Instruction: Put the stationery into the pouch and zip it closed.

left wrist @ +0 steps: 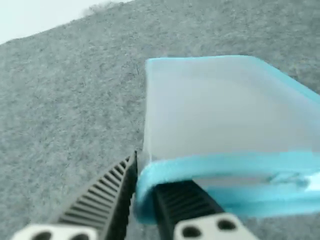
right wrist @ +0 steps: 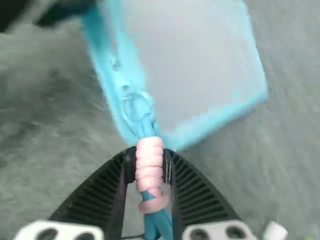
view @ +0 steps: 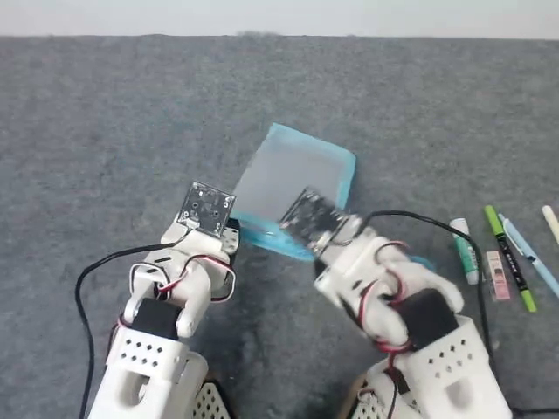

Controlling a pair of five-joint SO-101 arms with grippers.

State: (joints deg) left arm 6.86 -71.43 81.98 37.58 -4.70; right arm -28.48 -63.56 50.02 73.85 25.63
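The left tool (left wrist: 145, 176) clamps the frosted blue-edged plastic pouch (left wrist: 220, 110), the right tool (right wrist: 148, 156) pinches its pink coiled zip pull (right wrist: 149, 172); a hard tug may slip either grip.

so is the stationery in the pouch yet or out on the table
Out: the green pen, teal marker and pink eraser lie on the table beside the pouch, apart from it.

A fuzzy grey felt mat (view: 105, 113) lies flat under everything. Along its far edge runs a plain pale wall (view: 349, 16).
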